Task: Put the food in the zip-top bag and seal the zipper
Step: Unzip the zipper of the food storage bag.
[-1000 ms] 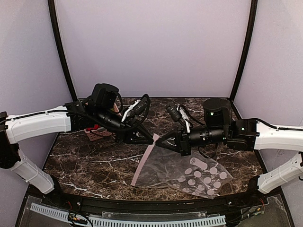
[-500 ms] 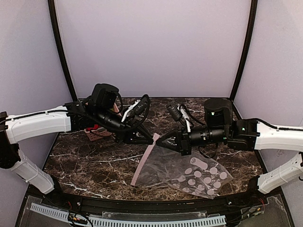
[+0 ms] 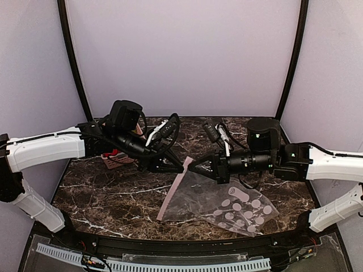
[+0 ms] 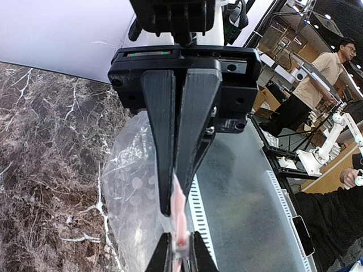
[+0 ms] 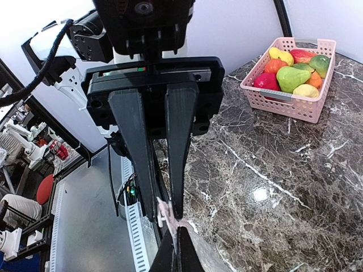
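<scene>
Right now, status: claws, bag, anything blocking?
Both shut on the zipper's far end: left claw, right claw. The zip-top bag lies on the table; food in the pink basket, not yet bagged. Nothing blocking.

You see a clear zip-top bag [image 3: 227,199] at lower centre of the top view. It is printed with pale round dots toward its lower right, and its zipper [image 3: 173,192] is a pale pink strip. The table [image 3: 108,198] is dark brown marble with white veins. At the upper right of the right wrist view, a pink slotted basket [image 5: 295,106] holds glossy food [image 5: 292,76] in red, green, yellow and orange. Your left gripper [image 3: 180,169] and right gripper [image 3: 195,168] are black. The arms are white and the walls [image 3: 181,56] pale lilac.
</scene>
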Tool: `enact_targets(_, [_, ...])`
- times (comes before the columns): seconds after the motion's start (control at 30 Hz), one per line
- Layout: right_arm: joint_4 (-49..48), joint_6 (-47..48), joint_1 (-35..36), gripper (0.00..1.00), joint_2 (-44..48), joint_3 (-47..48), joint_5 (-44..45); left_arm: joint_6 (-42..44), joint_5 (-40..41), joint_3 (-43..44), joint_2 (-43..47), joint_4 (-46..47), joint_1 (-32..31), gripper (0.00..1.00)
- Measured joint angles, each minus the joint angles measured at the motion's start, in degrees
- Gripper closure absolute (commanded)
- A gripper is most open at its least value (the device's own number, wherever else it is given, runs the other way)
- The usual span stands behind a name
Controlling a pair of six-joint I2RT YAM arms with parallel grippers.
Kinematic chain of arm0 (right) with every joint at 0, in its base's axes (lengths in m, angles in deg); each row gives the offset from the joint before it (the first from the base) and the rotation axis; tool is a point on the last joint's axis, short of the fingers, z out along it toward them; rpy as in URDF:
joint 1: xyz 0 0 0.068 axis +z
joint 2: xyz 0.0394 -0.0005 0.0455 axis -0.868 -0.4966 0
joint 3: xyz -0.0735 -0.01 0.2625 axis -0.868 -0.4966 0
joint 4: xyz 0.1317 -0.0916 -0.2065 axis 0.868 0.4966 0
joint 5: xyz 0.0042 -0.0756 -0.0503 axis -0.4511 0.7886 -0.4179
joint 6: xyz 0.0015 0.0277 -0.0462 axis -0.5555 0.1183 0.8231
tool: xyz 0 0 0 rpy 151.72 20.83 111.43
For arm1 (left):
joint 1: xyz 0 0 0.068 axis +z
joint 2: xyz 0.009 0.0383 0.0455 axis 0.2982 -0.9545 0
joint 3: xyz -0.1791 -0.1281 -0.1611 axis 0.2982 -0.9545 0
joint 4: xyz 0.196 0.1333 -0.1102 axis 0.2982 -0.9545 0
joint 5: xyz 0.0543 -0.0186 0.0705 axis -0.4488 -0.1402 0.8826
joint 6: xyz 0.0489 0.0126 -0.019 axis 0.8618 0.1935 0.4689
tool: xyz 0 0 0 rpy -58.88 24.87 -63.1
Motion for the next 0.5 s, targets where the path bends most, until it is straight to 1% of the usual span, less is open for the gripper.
enact_targets(0.23, [-0.4, -0.3, 0.0, 1.00, 0.0, -0.3, 1.8, 0.1, 0.8, 0.0, -0.1, -0.3, 0.0, 0.99])
enact_targets(0.5, [-0.2, -1.3, 0.0, 1.00, 0.4, -0.3, 5.9, 0.1, 1.9, 0.0, -0.3, -0.4, 0.3, 0.99])
